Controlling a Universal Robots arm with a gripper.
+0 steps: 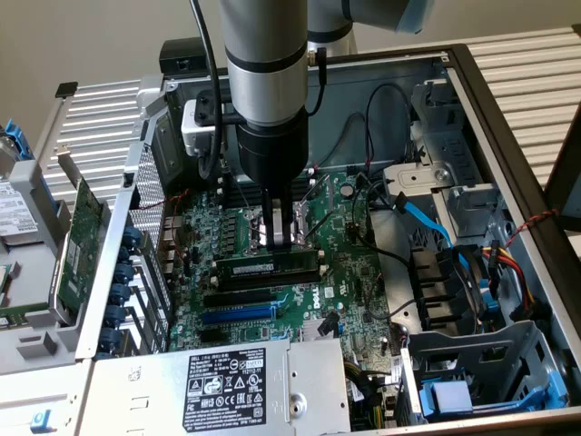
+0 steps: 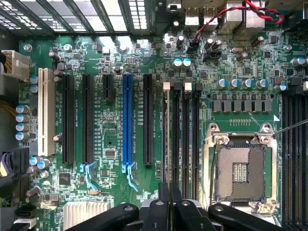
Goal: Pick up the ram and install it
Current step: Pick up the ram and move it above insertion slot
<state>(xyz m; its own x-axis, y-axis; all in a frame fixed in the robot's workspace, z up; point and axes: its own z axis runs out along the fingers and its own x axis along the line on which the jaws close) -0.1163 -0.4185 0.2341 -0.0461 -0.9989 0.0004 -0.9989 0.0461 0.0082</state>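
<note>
Plain beige wall (image 1: 91, 36) behind, soft even light. White ribbed counter (image 1: 95, 113) shows at the exterior view's upper left and upper right, slats running across. Dark upright post (image 1: 565, 173) at the exterior view's right edge.

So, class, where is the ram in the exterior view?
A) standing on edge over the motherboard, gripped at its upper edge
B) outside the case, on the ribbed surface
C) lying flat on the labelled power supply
A: the ram stands on its long edge over the motherboard, and the gripper is shut on its upper edge.
</note>
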